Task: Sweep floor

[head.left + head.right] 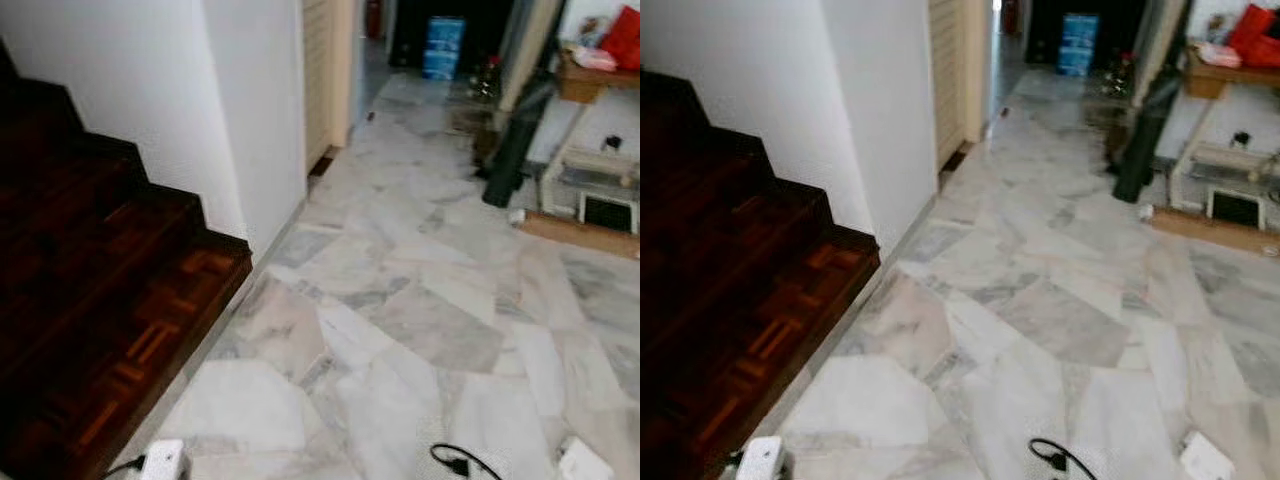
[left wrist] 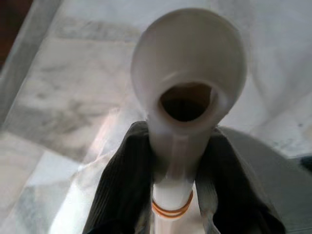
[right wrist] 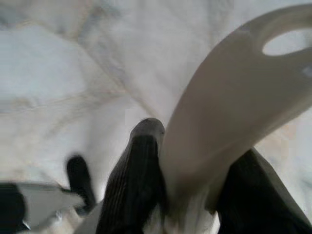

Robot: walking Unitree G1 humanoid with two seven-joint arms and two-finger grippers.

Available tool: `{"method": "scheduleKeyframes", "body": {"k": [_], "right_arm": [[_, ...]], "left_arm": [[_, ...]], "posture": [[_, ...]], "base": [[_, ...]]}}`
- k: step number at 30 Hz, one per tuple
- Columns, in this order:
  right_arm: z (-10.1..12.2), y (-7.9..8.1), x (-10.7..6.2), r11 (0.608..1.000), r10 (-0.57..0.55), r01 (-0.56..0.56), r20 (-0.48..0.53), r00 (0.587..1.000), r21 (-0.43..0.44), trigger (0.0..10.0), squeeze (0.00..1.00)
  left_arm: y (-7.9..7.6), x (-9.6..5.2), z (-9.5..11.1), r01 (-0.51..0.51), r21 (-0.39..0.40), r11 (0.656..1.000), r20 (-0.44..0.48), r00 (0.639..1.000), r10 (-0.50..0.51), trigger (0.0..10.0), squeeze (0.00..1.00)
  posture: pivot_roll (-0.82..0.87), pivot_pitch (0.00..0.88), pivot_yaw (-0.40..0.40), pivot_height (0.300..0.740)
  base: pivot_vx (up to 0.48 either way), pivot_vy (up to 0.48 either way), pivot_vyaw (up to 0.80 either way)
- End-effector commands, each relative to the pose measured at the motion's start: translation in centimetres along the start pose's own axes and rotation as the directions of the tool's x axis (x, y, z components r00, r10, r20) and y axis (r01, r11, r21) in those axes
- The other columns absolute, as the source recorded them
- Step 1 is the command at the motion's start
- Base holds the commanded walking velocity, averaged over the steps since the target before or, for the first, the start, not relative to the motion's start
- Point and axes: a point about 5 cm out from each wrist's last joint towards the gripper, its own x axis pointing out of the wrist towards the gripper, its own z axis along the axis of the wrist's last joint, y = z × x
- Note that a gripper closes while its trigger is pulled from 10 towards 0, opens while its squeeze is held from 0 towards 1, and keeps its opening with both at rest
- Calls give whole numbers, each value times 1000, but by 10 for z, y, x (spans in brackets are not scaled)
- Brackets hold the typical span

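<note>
Head views: we note marble floor [image 1: 420,300] running past dark wooden stairs [image 1: 90,300] and a white wall [image 1: 200,110]. Left wrist view: left hand [image 2: 181,161] clamped on a white broom handle [image 2: 187,83], its hollow flared end just beyond the fingers [image 2: 122,190]. Right wrist view: right hand [image 3: 195,180] gripping a white dustpan handle [image 3: 229,117] rising between its fingers [image 3: 139,180], above the floor.

A broad stretch of pale marble floor [image 1: 420,300] lies open ahead. Dark wooden stairs [image 1: 90,290] and a white wall [image 1: 230,110] hem it on the left. A black leaning roll [image 1: 515,140], low white unit [image 1: 595,190] and looped black cable [image 1: 460,462] crowd the right.
</note>
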Motion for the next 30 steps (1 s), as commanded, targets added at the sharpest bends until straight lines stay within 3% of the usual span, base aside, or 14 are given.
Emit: {"method": "scheduleKeyframes", "body": {"k": [1, 20, 30], "right_arm": [[-1, -8, -2, 999, -21, 20, 5, 1000, 26, 10000, 0], [1, -18, -2, 999, -31, 31, 7, 999, 43, 10000, 0], [2, -15, -1, 999, -27, 28, -16, 1000, 34, 10000, 0]], "left_arm": [[-4, 3, 12, 9, 19, 1000, 35, 999, -9, 10000, 0], [-4, 3, 11, 9, 11, 1000, 33, 999, -9, 10000, 0], [-4, 3, 11, 11, 9, 1000, 33, 999, -11, 10000, 0]], "posture": [[-130, 0, 18, 740], [-130, 0, 14, 740], [-130, 2, 14, 740]], "base": [[480, 0, 0], [480, 0, 0], [480, 0, -693]]}}
